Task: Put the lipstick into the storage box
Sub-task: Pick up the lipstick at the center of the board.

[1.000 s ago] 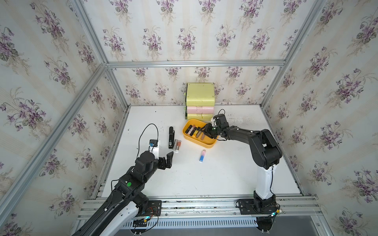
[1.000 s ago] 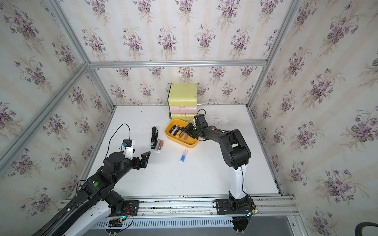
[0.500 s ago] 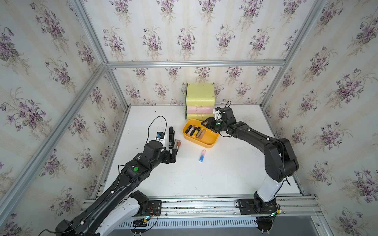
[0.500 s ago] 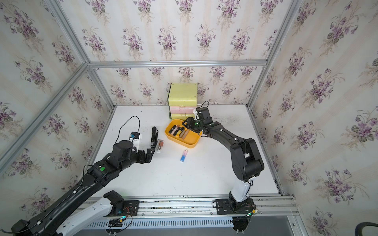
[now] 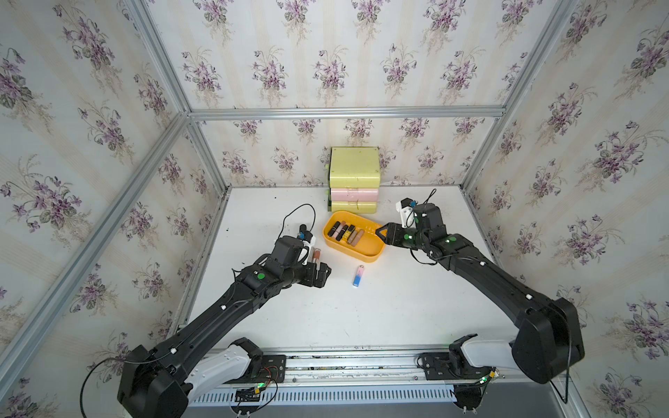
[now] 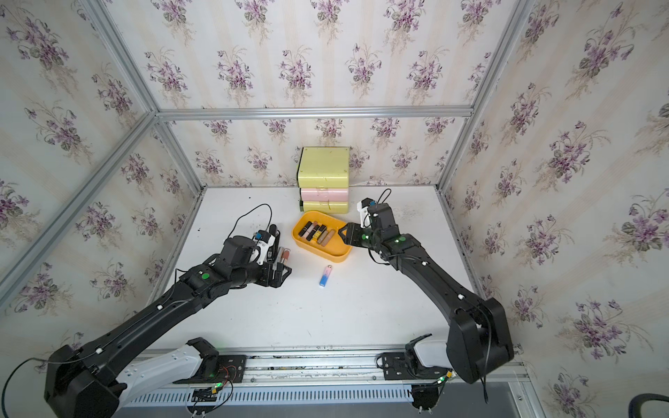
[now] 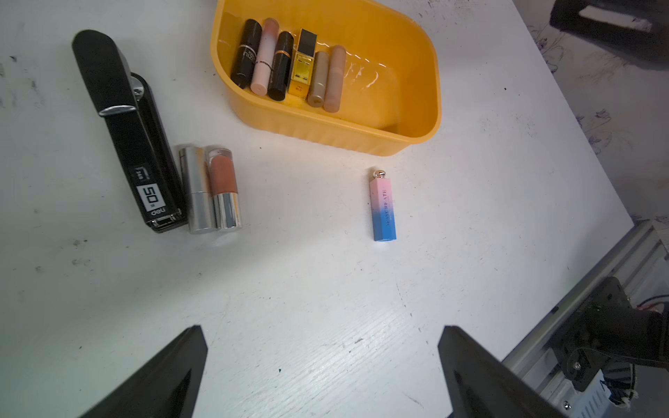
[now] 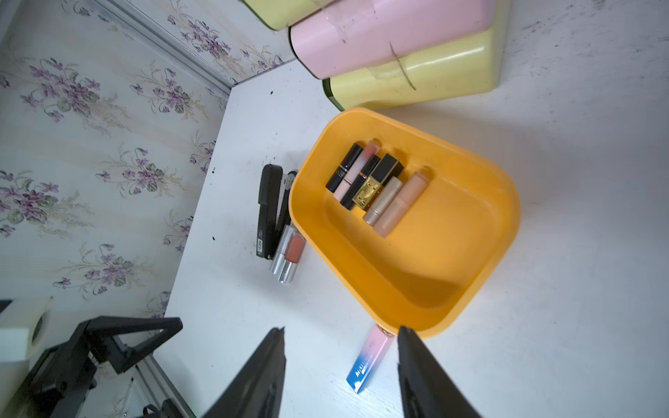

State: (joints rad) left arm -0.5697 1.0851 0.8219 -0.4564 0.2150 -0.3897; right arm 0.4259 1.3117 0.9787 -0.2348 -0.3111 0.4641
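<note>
Your left tool [image 7: 322,329] is hovering wide open and empty over the counter [image 7: 325,275]. Your right tool [image 8: 341,328] is hanging partly open, gripping nothing, by one end of the storage box [image 7: 325,134]. Six lipsticks [image 7: 282,61] are lying inside it. The pink-blue lipstick [image 7: 383,206] is lying on the counter near the box, and two silver lipsticks [image 7: 213,188] are lying just beside a stapler [image 7: 134,144].
</note>
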